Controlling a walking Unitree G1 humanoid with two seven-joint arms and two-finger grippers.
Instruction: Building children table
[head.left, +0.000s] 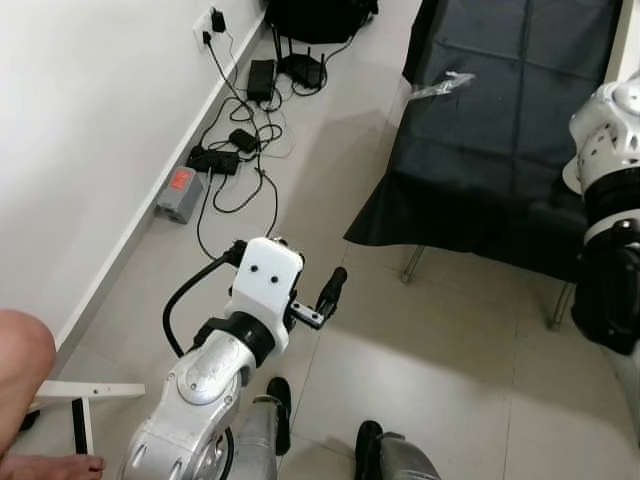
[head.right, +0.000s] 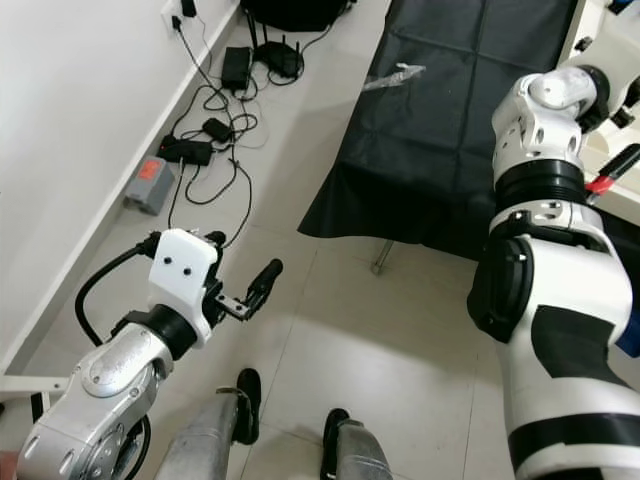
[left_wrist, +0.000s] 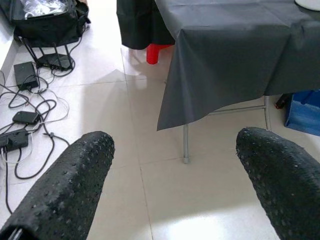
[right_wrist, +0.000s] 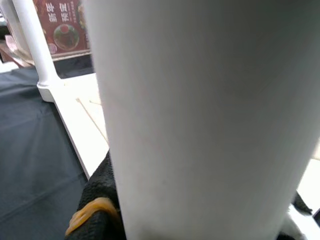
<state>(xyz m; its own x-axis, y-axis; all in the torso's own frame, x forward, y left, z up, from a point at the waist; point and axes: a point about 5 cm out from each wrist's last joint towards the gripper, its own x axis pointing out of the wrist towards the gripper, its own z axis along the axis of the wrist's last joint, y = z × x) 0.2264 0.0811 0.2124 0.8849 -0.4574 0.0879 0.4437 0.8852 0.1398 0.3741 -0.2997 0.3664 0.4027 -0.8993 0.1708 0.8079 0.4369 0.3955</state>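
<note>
Left wrist view: left gripper (left_wrist: 172, 175) jaws gape empty before black-draped table (left_wrist: 240, 55); right gripper unclear.

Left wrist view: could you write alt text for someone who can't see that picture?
Two black, dimpled fingers of the robot's left gripper stand wide apart with nothing between them, above a pale tiled floor. Beyond them stands a table draped in black cloth; cables and power adapters lie on the floor to one side.

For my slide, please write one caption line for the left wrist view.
Open left claw above the tiled floor, facing a black-draped table and tangled cables.
</note>
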